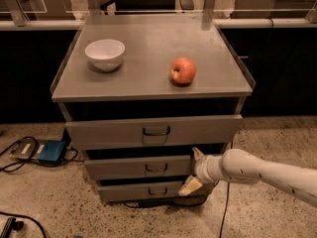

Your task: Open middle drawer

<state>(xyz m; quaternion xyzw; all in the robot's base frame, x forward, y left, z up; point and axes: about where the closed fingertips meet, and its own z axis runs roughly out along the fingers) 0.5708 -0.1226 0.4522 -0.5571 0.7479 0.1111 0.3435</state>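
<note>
Gripper (194,170) at the end of the white, smooth-shelled robot arm (262,171) sits nearest, reaching in from the right, low before the grey metal bench (148,38) with its three drawers. Its two fingers stand apart. One tip is up by the top right corner of the middle drawer's front; the other, cream-coloured, is down by the right end of the drawer below. So the gripper spans the right end of that front and is open, holding nothing. Whether either finger touches the metal I cannot tell.

The smallest, lowest grey drawer front (148,191) comes next. Above it is the middle drawer (133,168), a flat grey metal front with a small dark loop handle (156,167) at its centre, second of three, directly left of the gripper. The handle is free, and the gripper is beside it on the right, not at it. Higher up, the widest grey drawer front (124,131) juts furthest forward, with a dark gap under the bench top.

By my reading the task is at its start. The gripper is at the right drawer, but it has no hold on the handle, and I cannot see that the middle drawer stands out appreciably. Nearly everything is left — hook the loop handle or get purchase on the front's edge, then pull straight out.

On the speckled floor at the left lies a small blue box (52,151) with cables. Further back, on the bench top, a white ceramic bowl (105,54) stands left and a red apple (183,71) right — well apart.
</note>
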